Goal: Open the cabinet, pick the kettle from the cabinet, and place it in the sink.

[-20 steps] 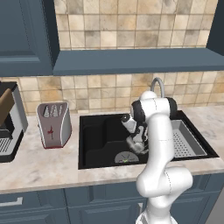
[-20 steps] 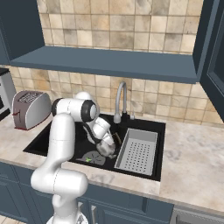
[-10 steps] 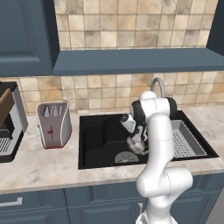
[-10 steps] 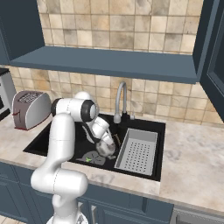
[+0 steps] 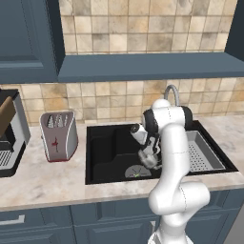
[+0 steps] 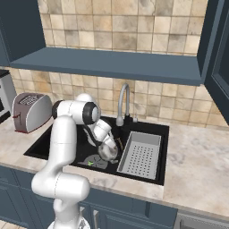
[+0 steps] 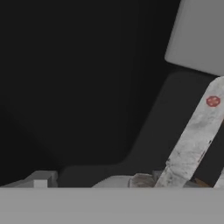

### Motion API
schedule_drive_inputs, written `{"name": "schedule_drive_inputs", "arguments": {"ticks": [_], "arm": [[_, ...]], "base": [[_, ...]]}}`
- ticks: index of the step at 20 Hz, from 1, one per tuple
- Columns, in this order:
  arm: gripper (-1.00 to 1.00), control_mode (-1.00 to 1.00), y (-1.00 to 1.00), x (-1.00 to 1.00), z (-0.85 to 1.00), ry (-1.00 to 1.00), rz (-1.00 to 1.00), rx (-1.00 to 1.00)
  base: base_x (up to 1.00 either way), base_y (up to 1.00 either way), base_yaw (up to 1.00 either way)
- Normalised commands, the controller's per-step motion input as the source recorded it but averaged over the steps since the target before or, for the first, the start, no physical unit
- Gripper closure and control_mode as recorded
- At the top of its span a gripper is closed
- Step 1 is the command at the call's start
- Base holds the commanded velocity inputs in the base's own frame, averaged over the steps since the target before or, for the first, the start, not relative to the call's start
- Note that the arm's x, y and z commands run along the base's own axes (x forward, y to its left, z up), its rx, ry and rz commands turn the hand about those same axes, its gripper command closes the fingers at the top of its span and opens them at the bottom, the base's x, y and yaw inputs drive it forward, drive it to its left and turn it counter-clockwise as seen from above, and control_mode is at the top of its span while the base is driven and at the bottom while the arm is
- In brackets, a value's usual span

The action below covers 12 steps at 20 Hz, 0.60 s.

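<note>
The silver kettle (image 5: 149, 160) (image 6: 108, 153) sits on the floor of the black sink (image 5: 107, 143) (image 6: 58, 142), near its middle front. My gripper (image 5: 147, 152) (image 6: 105, 144) hangs low in the basin, right above the kettle and close to its handle. In the hand view the gripper (image 7: 92, 181) shows its two tips wide apart at the bottom, open, with part of the kettle between them. A pale metal strip with a red dot (image 7: 194, 131) slants up just to their right. The dark blue-grey cabinet (image 6: 218, 53) stands at the upper right with its door swung out.
A grey strainer tray (image 5: 204, 151) (image 6: 141, 154) fills the sink's right part. The gooseneck tap (image 5: 170, 91) (image 6: 122, 103) rises behind the basin. A silver toaster (image 5: 58, 135) (image 6: 29, 112) and a coffee machine (image 5: 8, 133) stand on the counter to the left.
The arm and the kettle stay in almost the same spot low in the basin. No clear shift shows in the base views.
</note>
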Motion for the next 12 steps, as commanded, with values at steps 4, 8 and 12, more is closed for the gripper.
{"name": "schedule_drive_inputs", "arguments": {"ticks": [4, 8, 12], "arm": [[-1.00, -1.00, 0.70, -0.16, -0.62, 0.00, -0.01, 0.00], [-1.00, -1.00, 0.69, -0.19, -0.59, 0.00, 0.00, 0.00], [-1.00, -1.00, 0.64, -0.29, -0.52, 0.00, 0.00, 0.01]], "base": [[0.00, 0.00, 0.00], [0.00, 0.00, 0.00], [0.00, 0.00, 0.00]]}}
